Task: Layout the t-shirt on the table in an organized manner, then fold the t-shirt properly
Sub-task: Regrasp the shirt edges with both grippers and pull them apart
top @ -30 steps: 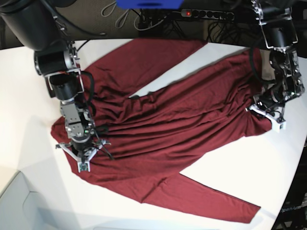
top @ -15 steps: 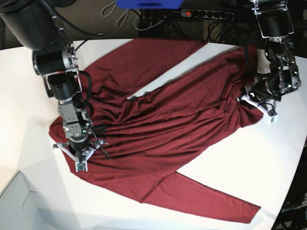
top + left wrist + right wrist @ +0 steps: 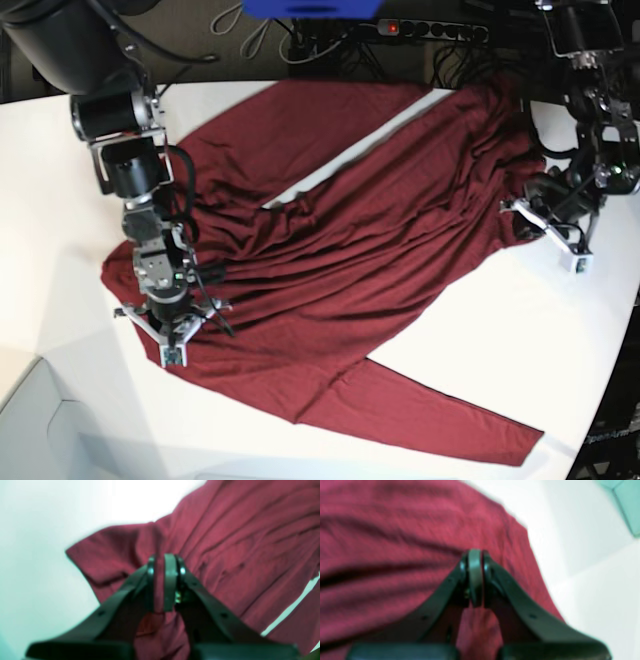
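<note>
One maroon t-shirt [image 3: 350, 250], spread wrinkled on white worktop [image 3: 60, 180]. Left end effector [image 3: 528, 213] and right end effector [image 3: 172, 330] each clenched on its fabric.

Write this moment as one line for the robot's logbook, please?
left gripper: shut on t-shirt | right gripper: shut on t-shirt | t-shirt: wrinkled, spread on table, unfolded

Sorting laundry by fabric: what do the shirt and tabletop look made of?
The dark red long-sleeved shirt looks like thin, soft, matte knit, maybe cotton: it drapes in fine wrinkles. The smooth white table seems hard laminate or plastic, faintly glossy.
</note>
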Tool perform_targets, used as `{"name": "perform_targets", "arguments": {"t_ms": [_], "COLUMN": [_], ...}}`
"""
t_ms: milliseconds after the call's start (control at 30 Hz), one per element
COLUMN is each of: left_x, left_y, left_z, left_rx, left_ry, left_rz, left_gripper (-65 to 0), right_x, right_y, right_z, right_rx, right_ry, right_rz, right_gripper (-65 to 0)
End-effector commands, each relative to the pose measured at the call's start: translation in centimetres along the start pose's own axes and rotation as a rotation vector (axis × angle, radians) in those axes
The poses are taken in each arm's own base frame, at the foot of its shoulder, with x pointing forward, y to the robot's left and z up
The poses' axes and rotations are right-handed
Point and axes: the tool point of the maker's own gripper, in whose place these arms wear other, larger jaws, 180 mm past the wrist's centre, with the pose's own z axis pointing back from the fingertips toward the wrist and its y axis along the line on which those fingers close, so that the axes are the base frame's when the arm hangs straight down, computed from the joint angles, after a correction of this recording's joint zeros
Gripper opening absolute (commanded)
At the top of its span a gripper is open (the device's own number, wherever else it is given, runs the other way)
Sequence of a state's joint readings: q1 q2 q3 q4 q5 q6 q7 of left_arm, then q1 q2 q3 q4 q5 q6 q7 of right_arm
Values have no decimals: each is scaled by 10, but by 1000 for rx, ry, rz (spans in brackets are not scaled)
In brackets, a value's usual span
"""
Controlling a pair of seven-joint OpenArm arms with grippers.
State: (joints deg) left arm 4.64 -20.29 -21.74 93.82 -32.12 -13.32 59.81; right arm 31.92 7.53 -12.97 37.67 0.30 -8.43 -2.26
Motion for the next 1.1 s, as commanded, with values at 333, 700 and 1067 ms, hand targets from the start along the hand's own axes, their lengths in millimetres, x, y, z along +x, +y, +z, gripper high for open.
{"name": "perform_targets", "arguments": {"t_ms": [333, 700, 1067], "left_x": [-5, -6, -4], "left_y": [40, 48, 47], "left_z": [-45, -50, -50], "left_rx": [34, 47, 46], "left_ry": [48, 14, 10], "left_rz": [183, 198, 197], "left_gripper": [-598, -598, -598], "right_x": [57, 31, -5], "right_y": [69, 85, -8], "right_z": [-6, -16, -25], "right_rx": [88, 109, -34], "right_ry": [-69, 26, 71], "right_rz": [-71, -43, 5], "right_gripper": [-650, -650, -650]}}
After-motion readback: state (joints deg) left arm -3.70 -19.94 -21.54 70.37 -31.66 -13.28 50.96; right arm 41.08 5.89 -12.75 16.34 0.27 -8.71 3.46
